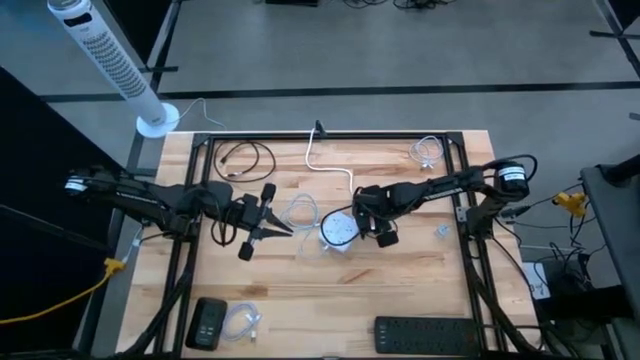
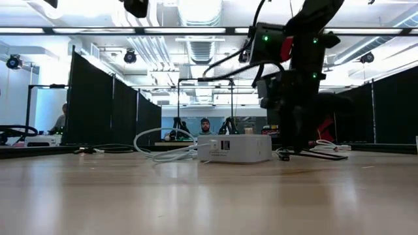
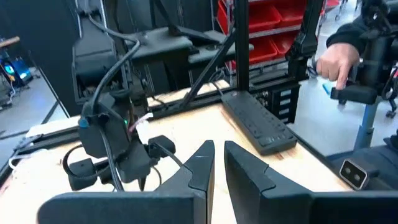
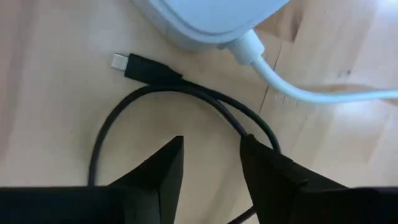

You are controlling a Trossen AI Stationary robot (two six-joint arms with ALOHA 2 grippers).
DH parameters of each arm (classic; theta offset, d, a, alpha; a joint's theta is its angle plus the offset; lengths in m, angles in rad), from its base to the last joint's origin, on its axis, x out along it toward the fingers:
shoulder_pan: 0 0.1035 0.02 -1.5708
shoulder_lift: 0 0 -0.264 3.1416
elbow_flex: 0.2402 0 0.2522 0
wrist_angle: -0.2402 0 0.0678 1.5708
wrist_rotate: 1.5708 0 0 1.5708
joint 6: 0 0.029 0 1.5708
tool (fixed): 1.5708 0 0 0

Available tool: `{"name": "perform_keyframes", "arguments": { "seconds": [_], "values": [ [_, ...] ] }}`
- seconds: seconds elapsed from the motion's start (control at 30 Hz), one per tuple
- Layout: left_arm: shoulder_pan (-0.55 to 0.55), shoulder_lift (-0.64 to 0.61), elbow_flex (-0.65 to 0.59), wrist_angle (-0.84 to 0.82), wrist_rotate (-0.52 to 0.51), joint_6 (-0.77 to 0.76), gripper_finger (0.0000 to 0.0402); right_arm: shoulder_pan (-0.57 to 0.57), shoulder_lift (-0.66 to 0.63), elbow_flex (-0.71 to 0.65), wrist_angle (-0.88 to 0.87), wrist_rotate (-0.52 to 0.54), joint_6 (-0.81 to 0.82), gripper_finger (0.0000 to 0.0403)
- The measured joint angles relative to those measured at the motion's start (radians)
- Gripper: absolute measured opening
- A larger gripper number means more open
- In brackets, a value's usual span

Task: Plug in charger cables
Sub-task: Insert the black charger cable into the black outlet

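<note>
A: Grey floor all round, black curtain panels beyond, and a pale wood table (image 1: pixel 400 290) in a black frame. A white tower fan (image 1: pixel 108 62) stands off the table's 10 o'clock corner.

B: What lies on the table?

A: A white socket cube (image 1: pixel 338 231) near the centre, its thick white cord (image 1: pixel 330 165) running toward 12. A black cable (image 1: pixel 245 156) is coiled at 11, a white cable (image 1: pixel 427 151) at 1, another white cable (image 1: pixel 242 322) beside a black box (image 1: pixel 207 322) at 7, and a black power strip (image 1: pixel 425 334) at 5.

B: And the arms?

A: The left gripper (image 1: pixel 284 229) hangs at 9 of the cube, over a clear cable loop (image 1: pixel 303 213), jaws nearly together with only a slit between; nothing shows in them. The right gripper (image 4: pixel 211 158) is low at 3 of the cube, jaws part open astride a black cable (image 4: pixel 186 93) lying on the wood, its plug (image 4: pixel 119 61) free just beside the cube.

B: Anything in the way or hard to read?

A: From table height the right arm blocks part of the view to the right of the cube. Whether the right fingers (image 4: pixel 163 168) touch the cable, I cannot tell. A person's hand (image 3: pixel 339 62) shows beyond the table edge.
</note>
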Motion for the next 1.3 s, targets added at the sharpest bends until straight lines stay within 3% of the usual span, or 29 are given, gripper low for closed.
{"name": "perform_keyframes", "arguments": {
  "seconds": [0.3, 0.67, 1.0, 1.3],
  "values": [
    [0.0, -0.003, 0.0, -0.02, 0.0, 0.002, 0.0025, -0.002, 0.049, 0.033, 0.013, 0.002, -0.034, 0.0099],
    [0.0, -0.001, 0.0, -0.029, 0.0, 0.001, 0.0025, -0.011, 0.047, 0.088, 0.032, 0.02, -0.09, 0.008],
    [0.0, 0.001, 0.0, -0.035, 0.0, -0.002, 0.0025, -0.051, 0.051, 0.076, 0.027, 0.021, -0.129, 0.0104],
    [0.0, 0.001, 0.0, -0.04, 0.0, -0.005, 0.0025, -0.053, 0.154, 0.083, 0.025, 0.001, -0.129, 0.0112]
  ]
}}
